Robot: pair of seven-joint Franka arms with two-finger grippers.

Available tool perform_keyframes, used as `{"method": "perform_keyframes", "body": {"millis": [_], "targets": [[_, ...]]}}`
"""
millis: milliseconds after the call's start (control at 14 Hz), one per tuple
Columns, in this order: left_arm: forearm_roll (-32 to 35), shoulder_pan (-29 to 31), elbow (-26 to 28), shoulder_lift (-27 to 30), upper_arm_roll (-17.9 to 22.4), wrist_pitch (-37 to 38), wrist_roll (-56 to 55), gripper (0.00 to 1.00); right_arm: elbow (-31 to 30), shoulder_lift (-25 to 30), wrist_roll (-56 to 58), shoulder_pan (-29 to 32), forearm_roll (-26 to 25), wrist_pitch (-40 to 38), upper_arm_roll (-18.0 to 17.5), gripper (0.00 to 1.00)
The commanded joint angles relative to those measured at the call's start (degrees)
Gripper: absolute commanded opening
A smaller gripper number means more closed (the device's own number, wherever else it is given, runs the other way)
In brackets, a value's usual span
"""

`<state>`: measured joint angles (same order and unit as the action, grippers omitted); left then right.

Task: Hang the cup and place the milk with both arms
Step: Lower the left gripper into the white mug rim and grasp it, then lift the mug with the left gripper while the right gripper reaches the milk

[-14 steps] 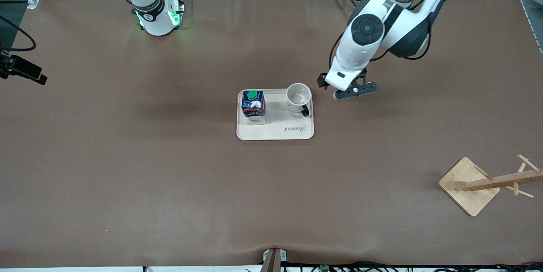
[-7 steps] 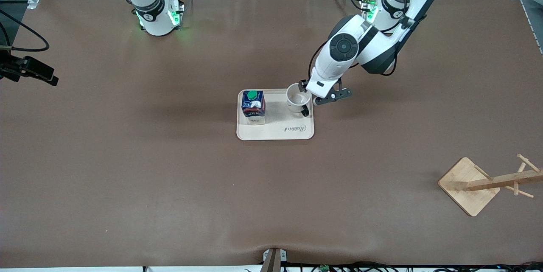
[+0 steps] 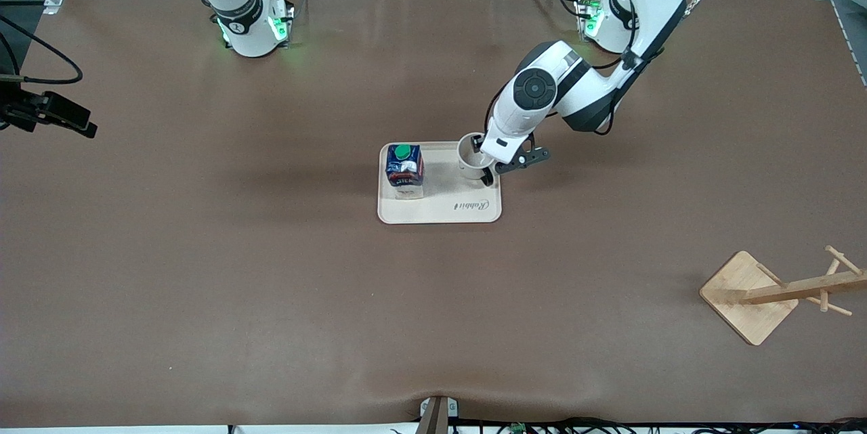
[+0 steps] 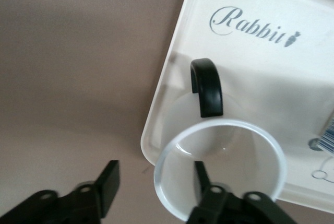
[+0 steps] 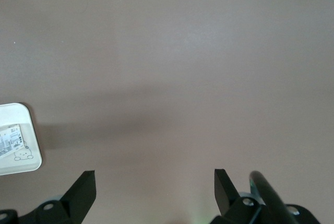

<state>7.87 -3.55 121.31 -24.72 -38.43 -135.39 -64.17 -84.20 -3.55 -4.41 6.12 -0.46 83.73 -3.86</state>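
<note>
The white cup (image 3: 471,155) stands upright at a corner of the beige tray (image 3: 443,212), its black handle (image 4: 207,85) pointing along the tray's edge. The milk (image 3: 404,170), dark blue with a green cap, stands on the same tray toward the right arm's end. My left gripper (image 3: 489,158) is down at the cup and open. One finger (image 4: 202,174) is inside the cup (image 4: 224,148) and the other finger (image 4: 108,177) is outside, with a gap between it and the wall. My right gripper (image 5: 154,187) waits open over bare table.
A wooden cup rack (image 3: 779,292) on a square base lies toward the left arm's end, nearer the front camera. The tray carries the word "Rabbit" (image 4: 250,23). A white rounded corner with small print (image 5: 18,140) shows at the edge of the right wrist view.
The left arm has swung from beside the tray onto the cup and come down, and its fingers have narrowed around the cup's wall. Cup and milk have not moved.
</note>
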Motion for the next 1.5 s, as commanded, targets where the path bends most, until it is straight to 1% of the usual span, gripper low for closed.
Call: {"method": "perform_keyframes", "body": {"millis": [0,71,214,286,429,643,857,1000,1143,1286,1429], "targets": [[4.16,-0.41,-0.98,-2.17,-0.16,-0.84,-3.93,0.48,1.23,-1.72,1.32,-0.22,1.69,-0.15,-0.01,1.00],[4.69,-0.49,-1.16,-2.52,-0.16,-0.93,-4.73,0.39,0.88,-1.81,1.24,-0.49,1.61,-0.15,-0.10,1.00],[4.87,-0.49,-1.42,-2.53,-0.16,-0.93,-4.73,0.09,0.62,-1.99,1.15,-0.67,3.27,-0.06,-0.19,1.00],[4.96,-0.41,-1.60,-2.35,-0.16,-0.93,-4.73,0.00,0.53,-2.34,1.15,-0.76,3.97,-0.84,-0.10,1.00],[4.96,0.03,-2.47,-1.39,-0.24,-0.50,-4.65,0.00,0.18,-2.86,1.42,-0.76,4.07,-0.85,-0.19,1.00],[4.96,0.65,-4.66,2.47,-0.24,1.52,-3.60,0.00,-0.44,-3.39,1.51,-0.93,4.24,-0.94,-0.19,1.00],[4.96,0.91,-9.93,6.86,-0.16,10.02,-2.19,0.00,-0.53,-4.88,0.80,-0.41,4.86,-1.90,-0.10,1.00],[4.96,3.79,-12.22,10.11,-0.07,15.65,3.93,0.00,-0.79,-8.21,0.80,-0.14,4.86,-3.21,-0.01,1.00],[4.78,7.48,-12.85,13.63,-0.07,19.53,12.10,0.00,-0.44,-11.03,0.80,-1.01,5.03,-2.96,-0.10,1.00],[4.17,11.53,-13.63,15.83,-0.16,20.86,17.56,0.00,-0.70,-11.57,0.71,-3.29,6.43,-2.96,-0.10,1.00],[3.99,14.61,-16.35,16.19,-0.24,24.19,21.97,0.00,-0.27,-12.97,-0.33,-7.50,7.57,-2.35,-0.10,1.00]]}}
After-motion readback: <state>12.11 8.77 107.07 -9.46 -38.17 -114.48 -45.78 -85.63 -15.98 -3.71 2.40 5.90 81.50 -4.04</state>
